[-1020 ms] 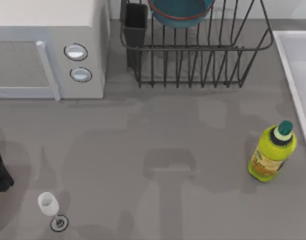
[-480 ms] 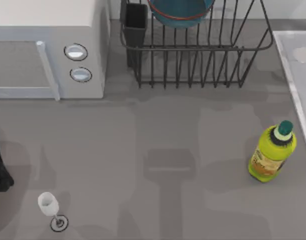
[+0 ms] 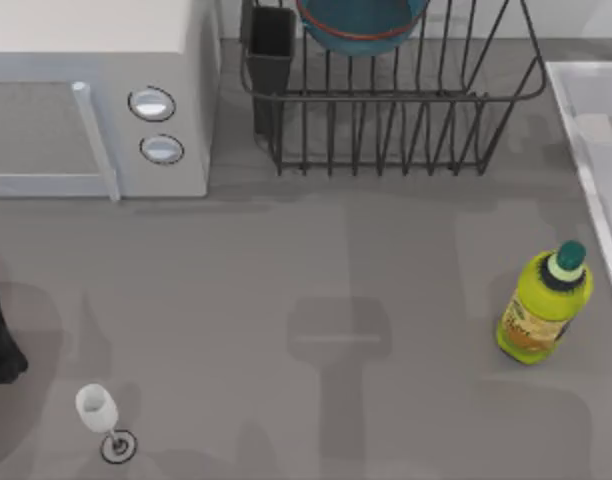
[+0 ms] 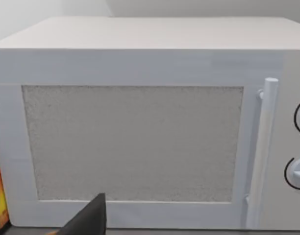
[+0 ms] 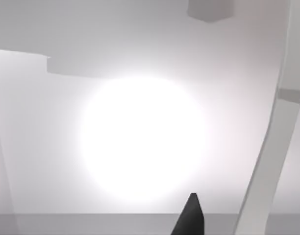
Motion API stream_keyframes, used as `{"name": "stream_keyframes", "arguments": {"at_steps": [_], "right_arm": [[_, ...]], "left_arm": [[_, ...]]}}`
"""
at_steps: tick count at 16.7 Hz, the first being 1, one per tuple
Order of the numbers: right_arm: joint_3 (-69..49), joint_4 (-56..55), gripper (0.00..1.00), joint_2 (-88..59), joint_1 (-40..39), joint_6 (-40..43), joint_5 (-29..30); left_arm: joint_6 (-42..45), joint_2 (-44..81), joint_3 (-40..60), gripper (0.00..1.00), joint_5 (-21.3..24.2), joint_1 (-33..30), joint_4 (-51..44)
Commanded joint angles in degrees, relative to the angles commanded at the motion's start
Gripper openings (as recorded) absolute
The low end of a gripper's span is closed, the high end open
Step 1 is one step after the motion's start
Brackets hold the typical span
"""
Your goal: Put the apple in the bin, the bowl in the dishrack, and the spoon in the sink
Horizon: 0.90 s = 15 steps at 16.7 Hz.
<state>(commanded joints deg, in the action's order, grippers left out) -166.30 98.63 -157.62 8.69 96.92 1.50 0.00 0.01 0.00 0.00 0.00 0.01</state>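
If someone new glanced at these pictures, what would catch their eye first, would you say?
Probably the blue bowl sitting in the black dishrack at the table's far edge, and the bright green bottle standing near the sink on the right. The white microwave takes up the far left, with a small glass standing alone at the near left.

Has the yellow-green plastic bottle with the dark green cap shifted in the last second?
No. In the top view the yellow-green bottle stands at the same spot beside the white sink's rim, upright, as it did a second ago.
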Motion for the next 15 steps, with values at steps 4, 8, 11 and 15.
{"name": "stream_keyframes", "arguments": {"at_steps": [4, 8, 11, 15], "right_arm": [[1.0, -0.9, 0.00, 0.3, -0.4, -0.1, 0.1], [9.9, -7.1, 0.00, 3.3, -0.5, -0.1, 0.0], [19.7, -13.0, 0.00, 6.0, -0.3, -0.1, 0.0], [26.1, -17.9, 0.00, 8.1, -0.1, 0.0, -0.1]], "left_arm": [[0.0, 0.0, 0.0, 1.00, 0.0, 0.0, 0.0], [0.0, 0.0, 0.0, 1.00, 0.0, 0.0, 0.0], [0.0, 0.0, 0.0, 1.00, 0.0, 0.0, 0.0], [0.0, 0.0, 0.0, 1.00, 0.0, 0.0, 0.0]]}}
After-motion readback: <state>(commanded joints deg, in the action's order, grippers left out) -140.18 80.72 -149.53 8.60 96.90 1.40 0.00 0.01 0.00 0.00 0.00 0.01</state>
